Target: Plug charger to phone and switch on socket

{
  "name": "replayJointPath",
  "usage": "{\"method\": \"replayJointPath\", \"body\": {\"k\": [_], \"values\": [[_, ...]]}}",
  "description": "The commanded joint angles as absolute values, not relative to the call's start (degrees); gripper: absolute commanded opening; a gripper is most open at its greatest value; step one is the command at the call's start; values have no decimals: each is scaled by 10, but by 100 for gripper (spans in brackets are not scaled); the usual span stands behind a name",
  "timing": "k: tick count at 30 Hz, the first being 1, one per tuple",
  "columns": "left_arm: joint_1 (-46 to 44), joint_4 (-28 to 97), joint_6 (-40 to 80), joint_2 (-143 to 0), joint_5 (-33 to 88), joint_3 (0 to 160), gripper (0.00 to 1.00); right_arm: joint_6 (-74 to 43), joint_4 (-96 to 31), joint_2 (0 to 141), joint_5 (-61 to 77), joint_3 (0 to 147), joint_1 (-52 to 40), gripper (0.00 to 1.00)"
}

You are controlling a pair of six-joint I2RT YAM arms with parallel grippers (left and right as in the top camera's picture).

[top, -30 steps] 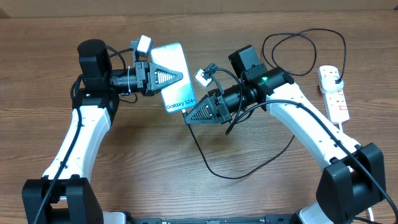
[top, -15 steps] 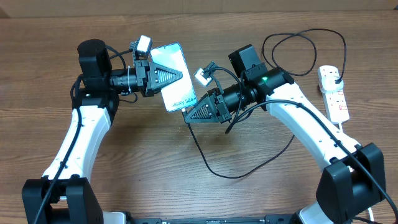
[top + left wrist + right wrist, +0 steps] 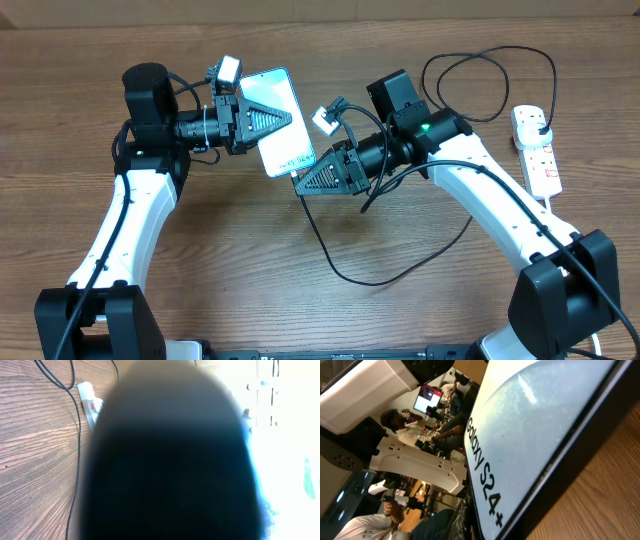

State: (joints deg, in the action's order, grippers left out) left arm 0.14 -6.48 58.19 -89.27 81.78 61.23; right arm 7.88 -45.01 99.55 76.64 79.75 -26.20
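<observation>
My left gripper [image 3: 290, 118] is shut on the phone [image 3: 288, 150] and holds it above the table, its light-blue screen facing up and tilted. My right gripper [image 3: 300, 183] is at the phone's lower short end, shut on the tip of the charger; the tip itself is hidden. The black cable [image 3: 340, 268] hangs from it, loops over the table and runs to the white plug [image 3: 541, 125] seated in the socket [image 3: 540, 160]. In the right wrist view the phone [image 3: 535, 435] fills much of the frame's right half, "Galaxy S24+" showing. In the left wrist view the phone [image 3: 170, 460] is a dark blur.
The socket lies at the table's right edge, its thick white cord running down toward the right arm. It also shows in the left wrist view [image 3: 89, 406] beside the black cable [image 3: 78, 435]. The cable forms a second loop at the back right [image 3: 490, 85].
The phone has shifted slightly up and left and tilted more. My right gripper has crept up-left, staying at the phone's lower end.
</observation>
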Motion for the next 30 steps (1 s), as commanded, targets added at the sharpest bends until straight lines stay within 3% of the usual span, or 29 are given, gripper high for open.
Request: {"method": "replayJointPath", "body": {"k": [1, 30], "values": [[-8, -64, 579, -881, 857, 621, 4, 55, -430, 995, 781, 803, -256, 4], [-8, -65, 507, -881, 869, 621, 4, -22, -425, 995, 732, 803, -255, 4]]}}
